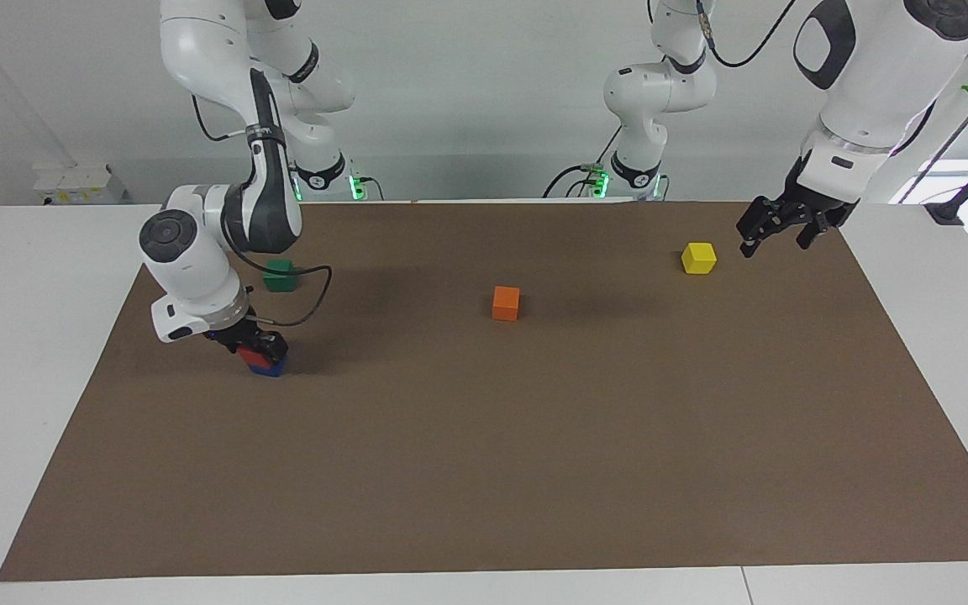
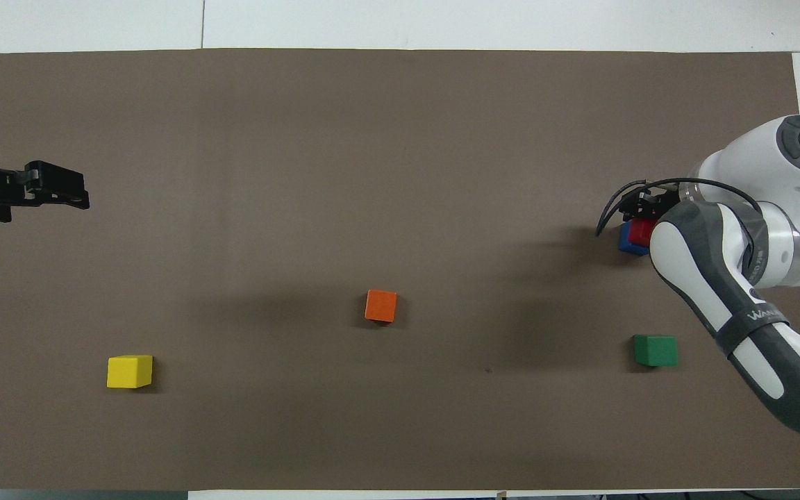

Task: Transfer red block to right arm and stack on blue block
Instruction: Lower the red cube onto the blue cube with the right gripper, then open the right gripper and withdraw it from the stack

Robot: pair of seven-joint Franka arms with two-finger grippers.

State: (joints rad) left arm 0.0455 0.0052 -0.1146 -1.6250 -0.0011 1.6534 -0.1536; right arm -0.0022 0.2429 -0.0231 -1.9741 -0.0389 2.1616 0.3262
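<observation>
Right gripper (image 1: 259, 345) sits low at the facing view's middle left, directly over the red block (image 1: 255, 360) stacked on the blue block (image 1: 270, 368); whether its fingers grip the red block I cannot tell. Left gripper (image 1: 781, 230) hangs spread wide at upper right, beside the yellow block (image 1: 699, 257).

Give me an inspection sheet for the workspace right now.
Surface: brown mat on white table.
Job's things: red block sits on blue block, at the right arm's end.
Clutter: orange block, yellow block, green block, all apart.
Grippers: right gripper directly over the stack; left gripper open, raised beside the yellow block.
Cables: black cable loops off the right wrist.
Surroundings: nothing seen on the mat's edges.
</observation>
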